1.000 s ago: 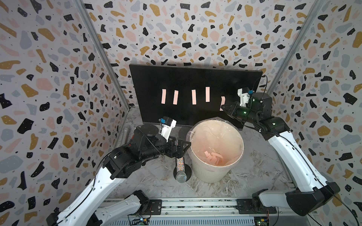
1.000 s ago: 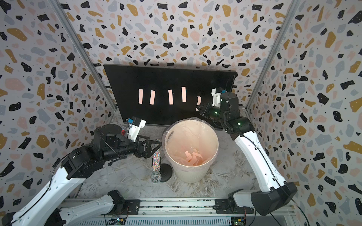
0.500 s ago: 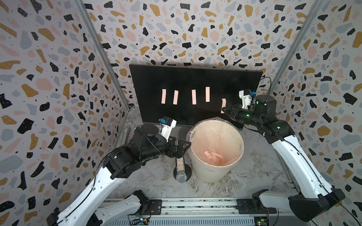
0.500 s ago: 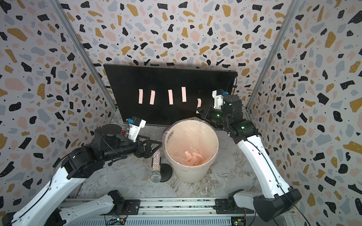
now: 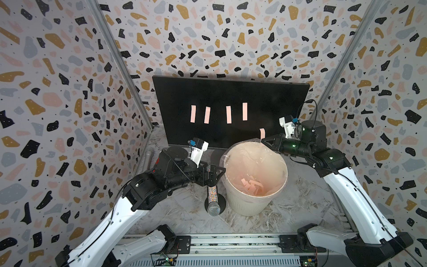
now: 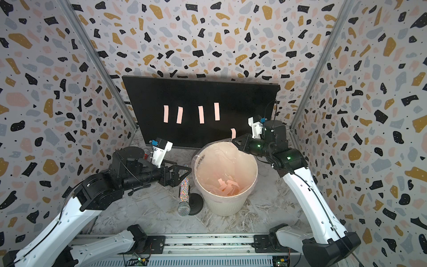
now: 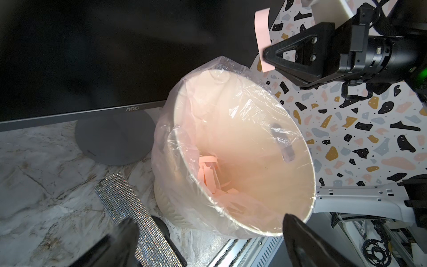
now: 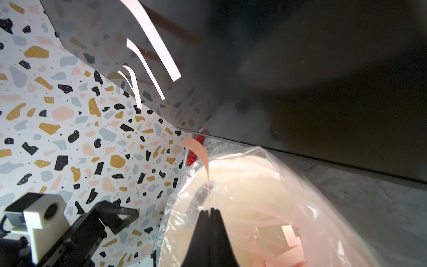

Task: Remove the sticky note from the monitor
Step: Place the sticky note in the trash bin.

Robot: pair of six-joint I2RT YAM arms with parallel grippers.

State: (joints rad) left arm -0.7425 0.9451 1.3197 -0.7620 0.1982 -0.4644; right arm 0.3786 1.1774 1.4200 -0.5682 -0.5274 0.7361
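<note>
The black monitor (image 5: 175, 97) (image 6: 147, 92) stands at the back with several pink sticky notes (image 5: 228, 114) (image 6: 201, 114) in a row on its screen. My right gripper (image 5: 263, 140) (image 6: 233, 140) (image 8: 209, 210) is shut on the lower end of one more pink sticky note (image 5: 262, 133) (image 6: 233, 133) (image 7: 262, 30) (image 8: 196, 150). That note curls free of the screen, over the far rim of the cream bin (image 5: 284, 166). My left gripper (image 5: 217, 172) (image 6: 182, 172) (image 7: 208, 223) hangs open and empty beside the bin's left side.
The lined bin (image 6: 255, 166) (image 7: 309, 148) holds several pink notes. A glittery microphone (image 5: 212, 196) (image 6: 183, 196) (image 7: 129, 208) on a round black base stands just left of the bin, under my left gripper. The monitor's round stand (image 7: 111, 138) sits behind it. Patterned walls close in on three sides.
My right gripper has pulled down and away from the screen with the note, and now sits at the bin's far rim. The left arm has stayed still.
</note>
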